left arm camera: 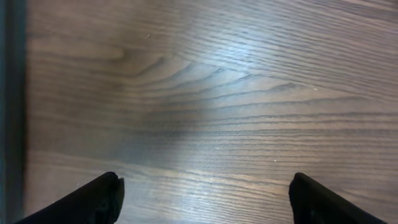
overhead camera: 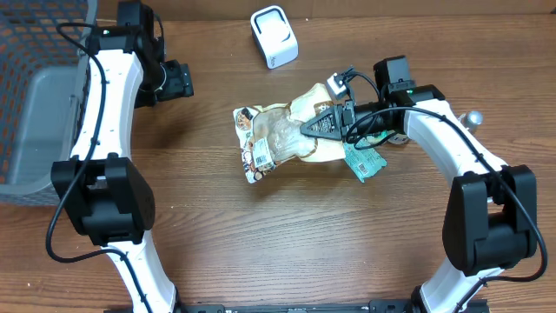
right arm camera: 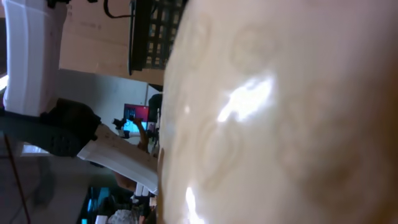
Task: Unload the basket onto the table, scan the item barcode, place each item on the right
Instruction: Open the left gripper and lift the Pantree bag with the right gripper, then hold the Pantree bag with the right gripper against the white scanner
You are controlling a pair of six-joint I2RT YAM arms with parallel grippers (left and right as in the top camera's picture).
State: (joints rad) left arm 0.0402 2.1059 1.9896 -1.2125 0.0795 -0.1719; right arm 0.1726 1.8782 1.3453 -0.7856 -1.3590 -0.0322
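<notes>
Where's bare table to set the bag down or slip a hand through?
Widest free patch: the front half of the table, below the snack bag. Also bare: wood under the open left gripper, between it, the scanner and the bag; and the back right corner. Crowded: around the right gripper, with bag and teal packet together.

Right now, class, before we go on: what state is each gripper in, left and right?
Left gripper: open, holding nothing.
Right gripper: closed on the snack bag.
</notes>
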